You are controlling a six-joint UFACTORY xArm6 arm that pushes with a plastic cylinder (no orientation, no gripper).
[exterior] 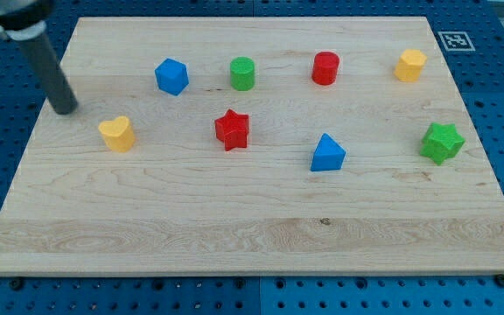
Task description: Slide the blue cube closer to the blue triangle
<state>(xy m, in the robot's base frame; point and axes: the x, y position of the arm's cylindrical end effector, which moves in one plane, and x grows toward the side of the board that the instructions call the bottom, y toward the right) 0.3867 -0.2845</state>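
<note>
Blue cube point(171, 76) sits in the upper left part of the surface point(252, 236), and the blue triangle point(327, 153) lies well apart from it, lower and toward the view's right, so you can judge that nothing of the job is done yet: the whole gap between the two is still to be closed. My tip point(63, 108) rests near the left edge of the surface, to the view's left of the cube and a little lower, touching no block; the yellow heart point(117, 133) is the nearest piece to it, just below and to the right. There are no jaws on this arm, only the rod, so there is nothing to report as wide, narrow or holding. To push the cube toward the triangle you would likely need the tip on the cube's upper left side, and there is open room along the top left of the surface to get there. Watch the path itself: the red star point(232, 129) lies close to the straight line between cube and triangle, and the green cylinder point(242, 73) stands just to the cube's right, so a push straight to the right would strike it. The red cylinder point(325, 67), the yellow block point(410, 65) at the upper right and the green star point(442, 142) at the right are clear of the route. The lower half of the surface is bare, and the cube is not close to any edge.
</note>
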